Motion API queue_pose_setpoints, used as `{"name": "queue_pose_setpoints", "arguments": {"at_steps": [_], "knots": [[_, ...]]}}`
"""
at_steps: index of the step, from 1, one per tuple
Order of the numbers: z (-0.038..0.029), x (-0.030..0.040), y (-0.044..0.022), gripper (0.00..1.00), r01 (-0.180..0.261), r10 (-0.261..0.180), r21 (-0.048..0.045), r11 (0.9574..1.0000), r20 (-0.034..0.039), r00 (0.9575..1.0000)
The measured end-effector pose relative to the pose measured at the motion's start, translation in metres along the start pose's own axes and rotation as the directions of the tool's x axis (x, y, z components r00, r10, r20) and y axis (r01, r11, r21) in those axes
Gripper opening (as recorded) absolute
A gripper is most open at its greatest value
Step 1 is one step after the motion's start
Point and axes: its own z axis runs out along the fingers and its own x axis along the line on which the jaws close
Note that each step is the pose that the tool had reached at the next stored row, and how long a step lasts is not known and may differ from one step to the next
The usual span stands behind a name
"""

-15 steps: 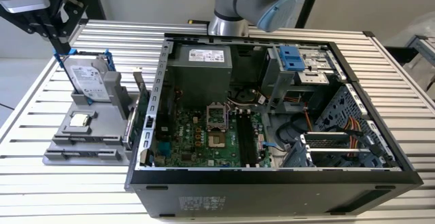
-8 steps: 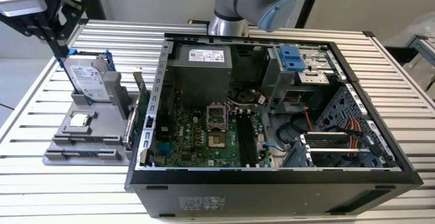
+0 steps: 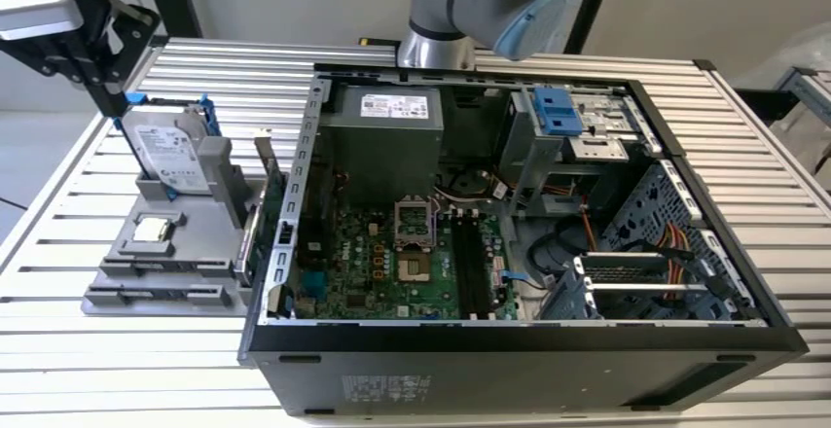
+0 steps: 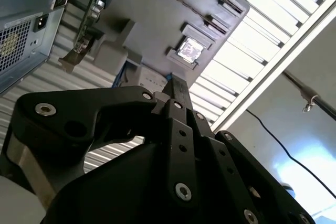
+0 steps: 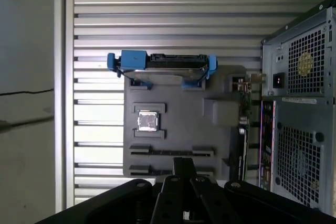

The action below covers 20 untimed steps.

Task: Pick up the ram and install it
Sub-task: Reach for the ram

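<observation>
Though clenched and empty above the hard drive [image 3: 169, 156], the pincer [image 3: 120, 109] sits short of the ram [image 5: 172, 151], which seems to stand edge-on in the gray holder [image 5: 176, 94] beyond the processor [image 5: 147, 121], parallel to the drive.

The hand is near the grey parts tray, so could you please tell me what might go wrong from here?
1. The hand hangs close to the upright hard drive; a descent slightly off line may knock it.
2. The processor chip lies near the long slots of the tray, so a misaimed reach might strike it.
3. The expansion card stands between tray and computer case and could be clipped in crossing.
</observation>
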Motion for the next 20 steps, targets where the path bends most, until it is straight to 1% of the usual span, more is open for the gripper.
{"name": "queue_pose_setpoints", "arguments": {"at_steps": [16,20], "knots": [[-0.0004,-0.0001,-0.0184,0.00,-0.006,0.006,-0.0001,1.0000,-0.0025,1.0000],[-0.0002,-0.0001,-0.0214,0.00,-0.008,0.008,-0.0001,1.0000,-0.0048,1.0000]]}}
